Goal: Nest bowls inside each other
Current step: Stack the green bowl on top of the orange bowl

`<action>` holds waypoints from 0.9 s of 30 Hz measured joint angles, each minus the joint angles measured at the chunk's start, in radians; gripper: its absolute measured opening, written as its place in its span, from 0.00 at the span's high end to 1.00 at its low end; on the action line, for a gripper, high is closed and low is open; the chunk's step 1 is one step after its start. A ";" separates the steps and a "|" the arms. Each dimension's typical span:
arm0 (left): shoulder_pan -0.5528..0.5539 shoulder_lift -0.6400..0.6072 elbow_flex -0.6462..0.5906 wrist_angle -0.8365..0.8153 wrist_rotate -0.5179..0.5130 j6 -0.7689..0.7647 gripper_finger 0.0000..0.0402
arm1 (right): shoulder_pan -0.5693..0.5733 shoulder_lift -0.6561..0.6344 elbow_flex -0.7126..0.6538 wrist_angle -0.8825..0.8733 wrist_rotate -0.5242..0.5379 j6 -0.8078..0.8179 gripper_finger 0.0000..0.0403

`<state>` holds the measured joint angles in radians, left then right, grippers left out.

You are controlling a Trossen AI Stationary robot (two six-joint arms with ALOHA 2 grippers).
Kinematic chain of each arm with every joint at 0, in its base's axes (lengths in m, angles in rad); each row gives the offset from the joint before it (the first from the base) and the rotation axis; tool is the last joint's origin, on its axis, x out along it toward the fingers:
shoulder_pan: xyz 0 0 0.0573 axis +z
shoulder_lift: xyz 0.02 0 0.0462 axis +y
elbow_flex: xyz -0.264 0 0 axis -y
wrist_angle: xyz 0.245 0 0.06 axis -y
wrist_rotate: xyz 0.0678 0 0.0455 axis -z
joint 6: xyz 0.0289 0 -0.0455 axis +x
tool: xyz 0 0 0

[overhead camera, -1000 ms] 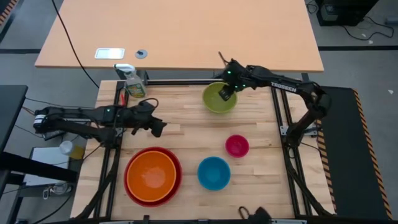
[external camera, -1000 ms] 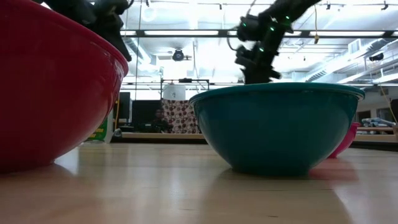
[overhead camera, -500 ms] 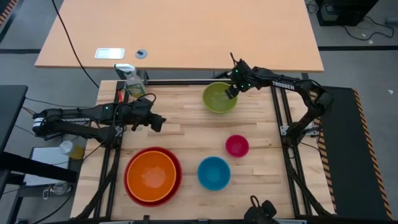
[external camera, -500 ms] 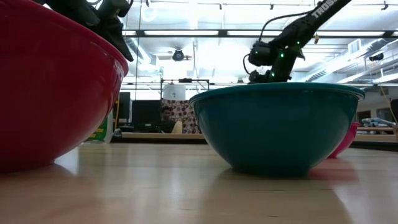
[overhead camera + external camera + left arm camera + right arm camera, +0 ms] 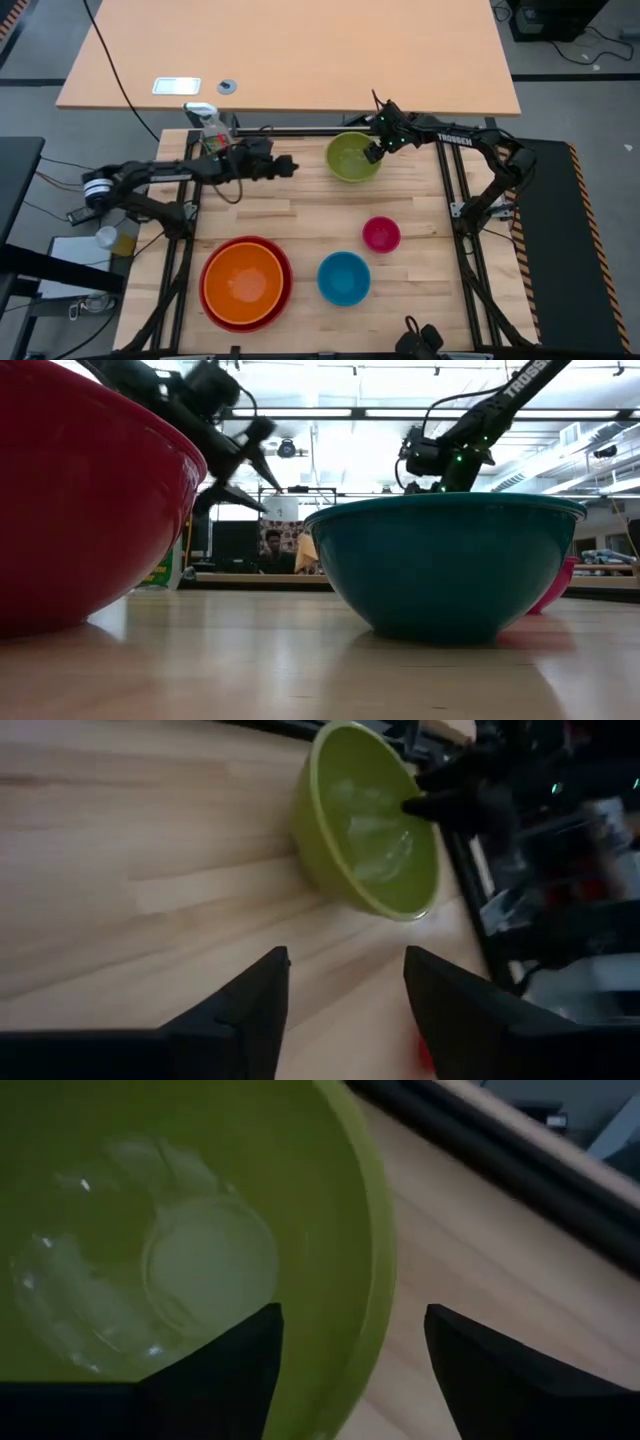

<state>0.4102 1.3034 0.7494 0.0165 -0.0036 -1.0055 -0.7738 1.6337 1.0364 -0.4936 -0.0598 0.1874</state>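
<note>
Under the open right hand (image 5: pixel 374 152), lime green bowl's (image 5: pixel 350 160) rim

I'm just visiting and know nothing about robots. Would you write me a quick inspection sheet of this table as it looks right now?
Surface: wooden table, bare between items.
Job's things: orange bowl nested in red bowl; lime green bowl, blue bowl and pink bowl stand separately.
Clutter: spray bottle at the far left corner.
Grippers: left gripper open, empty, left of the lime green bowl; right gripper open, astride that bowl's rim.
Cables: black cable crosses the desk behind.
Surroundings: a person seated beyond the table.
</note>
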 joint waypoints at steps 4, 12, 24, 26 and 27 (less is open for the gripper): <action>0.024 0.102 0.000 0.128 0.024 -0.057 0.41 | 0.000 0.000 -0.029 0.009 -0.012 0.001 0.39; 0.026 0.313 0.082 0.303 0.023 -0.098 0.34 | 0.010 0.000 -0.076 0.026 -0.047 -0.004 0.42; 0.026 0.635 0.392 0.266 0.019 -0.093 0.34 | 0.032 0.000 -0.078 0.038 -0.049 -0.034 0.49; 0.025 0.666 0.442 0.217 0.019 -0.086 0.34 | 0.032 0.000 -0.078 0.036 -0.049 -0.038 0.50; 0.024 0.679 0.461 0.194 0.018 -0.080 0.34 | 0.032 0.000 -0.078 0.036 -0.050 -0.039 0.50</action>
<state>0.4345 1.9826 1.2109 0.2104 0.0148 -1.0853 -0.7418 1.6337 0.9588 -0.4575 -0.1099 0.1483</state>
